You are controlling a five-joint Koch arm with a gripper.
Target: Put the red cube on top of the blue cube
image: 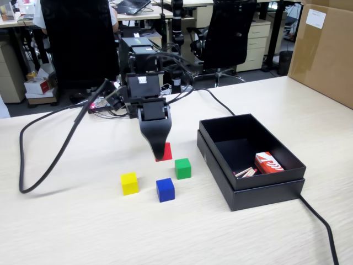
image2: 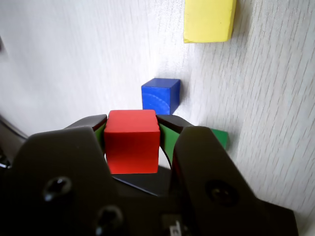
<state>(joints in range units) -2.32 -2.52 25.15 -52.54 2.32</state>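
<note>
While gripper [image2: 132,129] clamps red cube [image2: 131,141] (unlabelled), blue cube [image2: 160,96] near.

From my fixed view, the gripper [image: 158,150] covered most of the red cube [image: 165,152]; only a red sliver showed at its right side, so I could not tell there how the jaws stood. In my wrist view, the yellow cube [image2: 208,20] was cut off by the top edge, and the green cube [image2: 219,137] was mostly hidden behind the right jaw. The small sticks [image: 246,173] in the black box [image: 220,156] were too small to identify.
</note>
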